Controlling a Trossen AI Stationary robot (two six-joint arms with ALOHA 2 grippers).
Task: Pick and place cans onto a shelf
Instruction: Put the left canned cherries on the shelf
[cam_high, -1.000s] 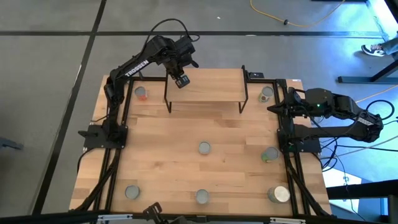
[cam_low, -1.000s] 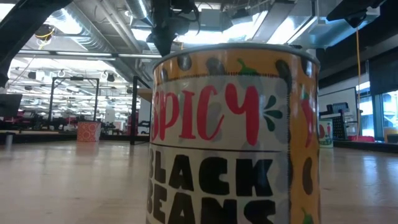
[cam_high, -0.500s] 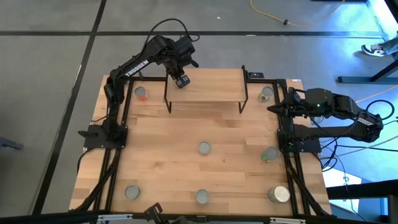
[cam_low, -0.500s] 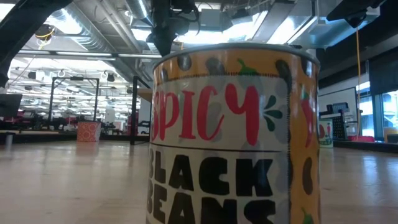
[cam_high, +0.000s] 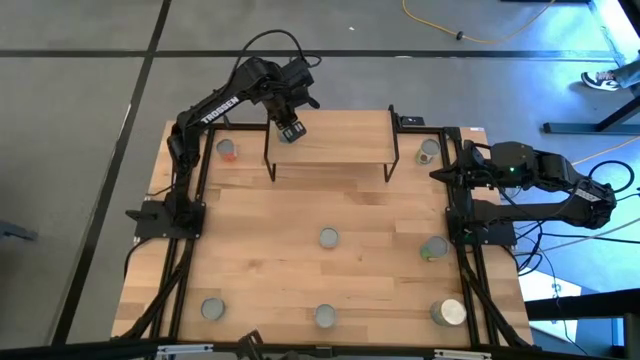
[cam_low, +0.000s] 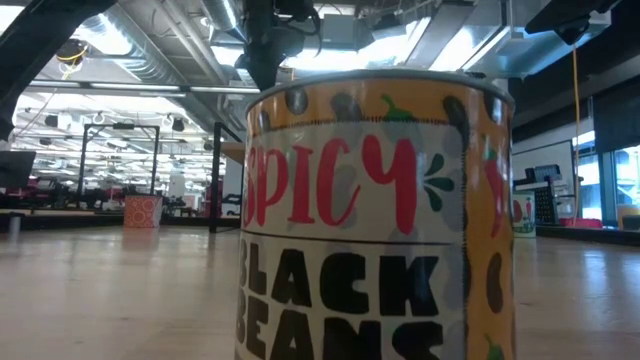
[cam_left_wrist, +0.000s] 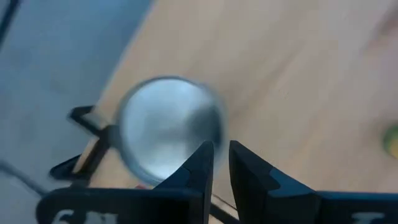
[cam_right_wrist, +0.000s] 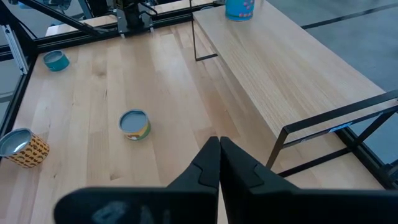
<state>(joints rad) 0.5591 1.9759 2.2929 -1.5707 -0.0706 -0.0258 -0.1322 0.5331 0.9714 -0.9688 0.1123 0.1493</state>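
The shelf (cam_high: 340, 140) stands at the table's far side, and its light plank (cam_right_wrist: 280, 68) also shows in the right wrist view. A blue-labelled can (cam_right_wrist: 239, 9) stands upright on the plank's far left end; its silvery top (cam_left_wrist: 165, 127) shows left of the middle in the left wrist view. My left gripper (cam_high: 290, 129) points down right over it, its fingers (cam_left_wrist: 200, 163) a narrow gap apart beside the can's rim. My right gripper (cam_right_wrist: 219, 155) hangs shut at the table's right edge (cam_high: 440, 176), holding nothing. My left gripper has one fingertip (cam_left_wrist: 202, 154) in front of the rim (cam_left_wrist: 186, 163) of the can's top, coming from above. I cannot tell whether it touches the can. The can stands upright on the shelf's plank.
Several cans stand upright on the table: one by the shelf's left leg (cam_high: 228, 150), one by its right end (cam_high: 428, 152), one mid-table (cam_high: 329, 238), one at the right (cam_high: 434, 248), three along the near edge, the wider one (cam_high: 450, 313) at the right. A "Spicy Black Beans" can (cam_low: 375, 220) fills the low view.
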